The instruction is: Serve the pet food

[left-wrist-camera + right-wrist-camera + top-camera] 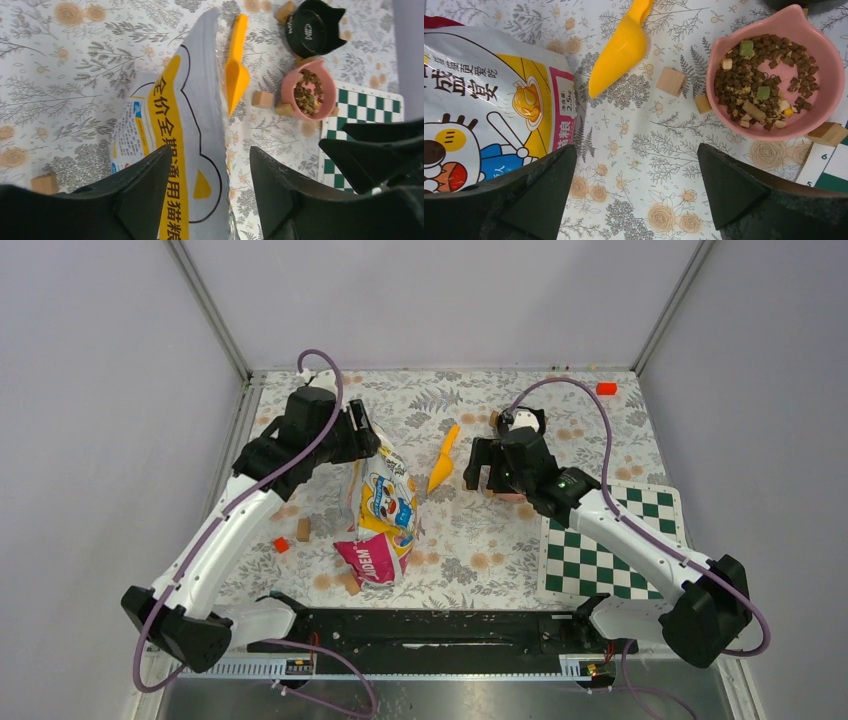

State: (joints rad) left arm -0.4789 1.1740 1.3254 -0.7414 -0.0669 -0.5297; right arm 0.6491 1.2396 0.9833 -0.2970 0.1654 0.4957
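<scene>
The pet food (764, 65) fills a pink cat-eared bowl (824, 100), which also shows in the left wrist view as the bowl (292, 102) with its kibble (308, 90). A yellow scoop (621, 50) lies empty on the floral cloth between that bowl and the cat-food bag (385, 510). My left gripper (210, 148) straddles the bag's upper edge (165, 130); its jaws stand apart, with a gap on the right side. My right gripper (636, 147) hovers open over bare cloth, the bag on its left and the bowl on its right. From above, the right arm (482, 478) hides most of the bowl (510, 497).
A black cat-eared bowl (312, 27) sits beyond the pink one. Tan wooden cubes (671, 81) lie round the bowls, and others (303, 529) left of the bag. A green chessboard (610, 540) lies at the right, a red block (606, 388) at the back right.
</scene>
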